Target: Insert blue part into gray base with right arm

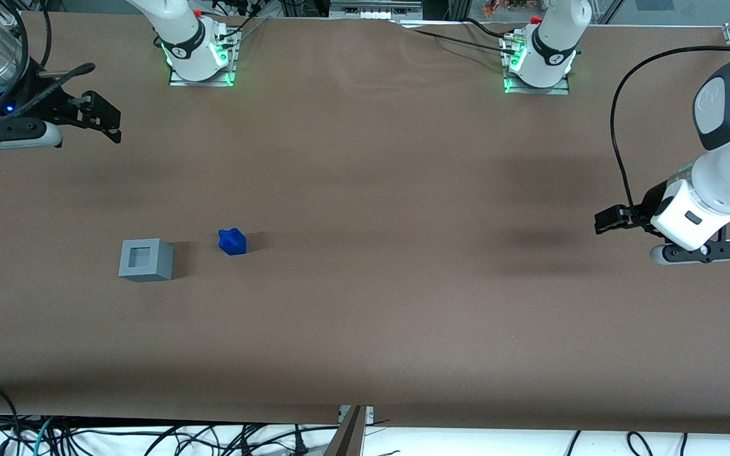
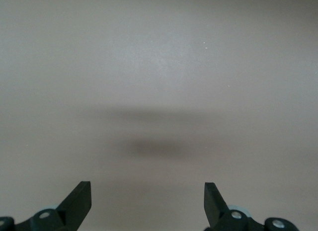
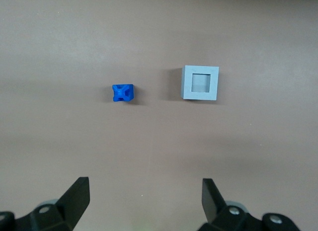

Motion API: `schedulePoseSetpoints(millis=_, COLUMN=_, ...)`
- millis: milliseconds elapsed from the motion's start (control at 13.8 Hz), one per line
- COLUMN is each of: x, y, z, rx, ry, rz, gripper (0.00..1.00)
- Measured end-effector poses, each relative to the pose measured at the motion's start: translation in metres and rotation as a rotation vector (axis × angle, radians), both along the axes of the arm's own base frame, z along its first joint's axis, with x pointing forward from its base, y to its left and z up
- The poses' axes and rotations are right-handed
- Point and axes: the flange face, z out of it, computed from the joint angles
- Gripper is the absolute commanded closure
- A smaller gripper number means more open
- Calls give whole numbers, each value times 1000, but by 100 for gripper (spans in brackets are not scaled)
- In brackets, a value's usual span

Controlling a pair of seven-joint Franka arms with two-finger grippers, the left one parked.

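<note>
Two small pieces sit on the tabletop (image 1: 365, 190) well below and ahead of the gripper (image 3: 144, 201), whose jaws stand wide and empty: the blue part (image 3: 123, 92), with the gray base (image 3: 200, 83) just beside it. Probably light, rigid plastic, the blue part is best pinched across its flat sides, below the bumpy top.

High front overview and downward right wrist view, both on blue part (image 1: 232, 242) and gray base (image 1: 146, 259).

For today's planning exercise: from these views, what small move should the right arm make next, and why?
Probably lower the open gripper toward the blue part. It hangs empty, high above the table, while the part lies apart from the gray base, whose recess is empty.
</note>
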Motion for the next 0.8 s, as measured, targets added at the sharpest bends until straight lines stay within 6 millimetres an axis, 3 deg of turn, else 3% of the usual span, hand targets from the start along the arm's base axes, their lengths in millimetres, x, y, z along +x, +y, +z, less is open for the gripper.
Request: schedulePoseSetpoints(millis=797, x=-8, y=-1, z=3, rx=1, ry=-7, rz=-17, gripper=0)
